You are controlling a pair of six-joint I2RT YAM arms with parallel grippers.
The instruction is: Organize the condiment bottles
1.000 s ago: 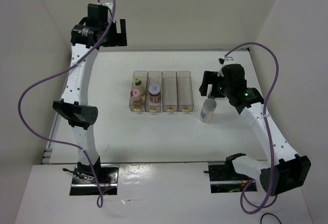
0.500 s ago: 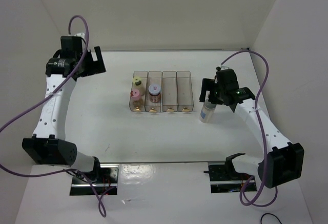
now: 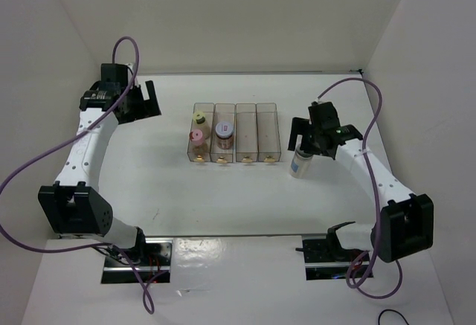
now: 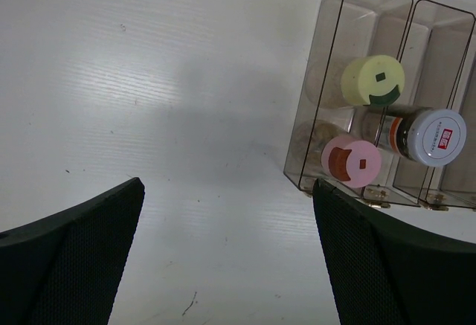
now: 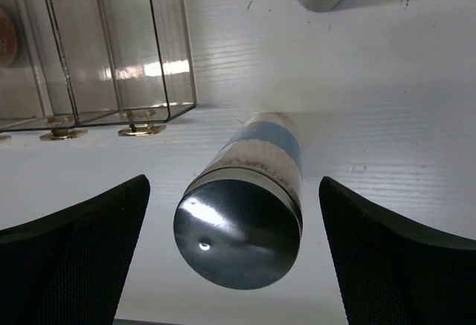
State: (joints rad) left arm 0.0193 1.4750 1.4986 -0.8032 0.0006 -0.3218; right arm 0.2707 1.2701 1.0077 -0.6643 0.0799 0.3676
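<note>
The desk (image 3: pixel 223 198) carries a clear four-compartment rack (image 3: pixel 236 133). Well left of the rack, the left gripper (image 3: pixel 137 100) hangs wide open and empty. Just right of it, the right gripper (image 3: pixel 305 137), jaws wide, hovers over the upright grey-capped cylinder (image 3: pixel 301 163). The yellow-lidded jar (image 3: pixel 198 120) and pink-lidded jar (image 3: pixel 197 136) fill the rack's leftmost compartment, with the white-red-lidded jar (image 3: pixel 223 129) next door. Picking up the cylinder seems the step in hand: descend, close on it, then carry it to a free compartment.

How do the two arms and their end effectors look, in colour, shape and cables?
The left arm and right arm have white links and black joint housings. A purple cable loops loosely along each. The left end effector and right end effector are black, each with two broad, finely textured fingers. A small green light glows near the right wrist.
</note>
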